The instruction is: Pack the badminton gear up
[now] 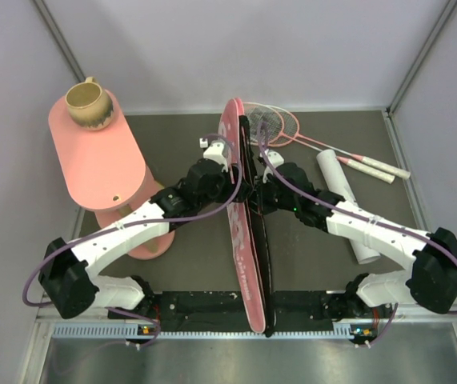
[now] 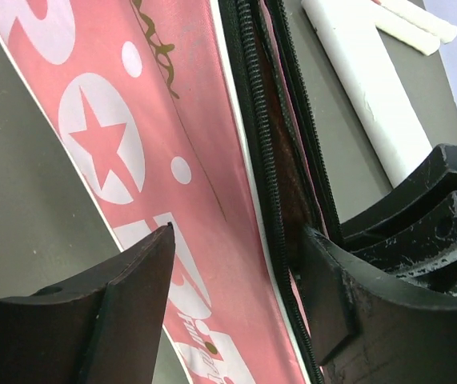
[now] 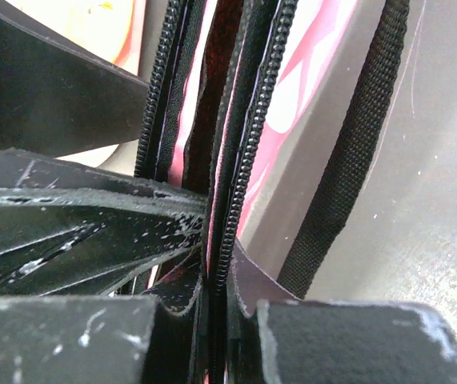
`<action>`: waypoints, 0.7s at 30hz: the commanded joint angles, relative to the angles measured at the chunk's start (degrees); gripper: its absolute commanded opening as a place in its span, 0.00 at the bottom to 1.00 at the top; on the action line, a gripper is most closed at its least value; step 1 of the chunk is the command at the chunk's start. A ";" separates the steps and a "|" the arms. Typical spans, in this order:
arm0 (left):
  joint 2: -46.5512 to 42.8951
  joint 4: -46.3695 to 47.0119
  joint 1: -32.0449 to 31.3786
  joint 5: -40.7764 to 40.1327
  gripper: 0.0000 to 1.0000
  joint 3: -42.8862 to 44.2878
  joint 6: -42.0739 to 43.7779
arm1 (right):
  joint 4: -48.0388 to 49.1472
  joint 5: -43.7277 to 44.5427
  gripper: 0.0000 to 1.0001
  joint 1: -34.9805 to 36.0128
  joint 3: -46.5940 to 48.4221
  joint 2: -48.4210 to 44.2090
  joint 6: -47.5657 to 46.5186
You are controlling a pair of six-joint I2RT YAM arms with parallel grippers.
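The long pink bag (image 1: 242, 240) stands on edge down the middle of the table, its black zip open along the top. My left gripper (image 1: 230, 172) is open and straddles the bag's left side (image 2: 156, 120): one finger (image 2: 132, 280) is outside on the pink cloth, the other (image 2: 336, 296) is in the zip opening. My right gripper (image 1: 260, 190) is shut on the bag's right zip edge (image 3: 248, 152). Two pink-framed rackets (image 1: 280, 124) lie at the back right. The white tube (image 1: 344, 204) lies right of the bag. No shuttlecocks are in view.
A pink oval tiered table (image 1: 100, 160) stands at the left with a tan mug (image 1: 90, 104) on it. The bag's black strap (image 3: 356, 144) hangs on its right side. The tube (image 2: 364, 88) and racket handles (image 2: 416, 24) lie well to the right of the bag.
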 commanded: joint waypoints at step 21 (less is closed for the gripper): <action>8.13 -18.53 16.72 15.09 0.00 13.26 -0.68 | -7.19 1.62 0.00 -10.42 13.21 14.86 -17.29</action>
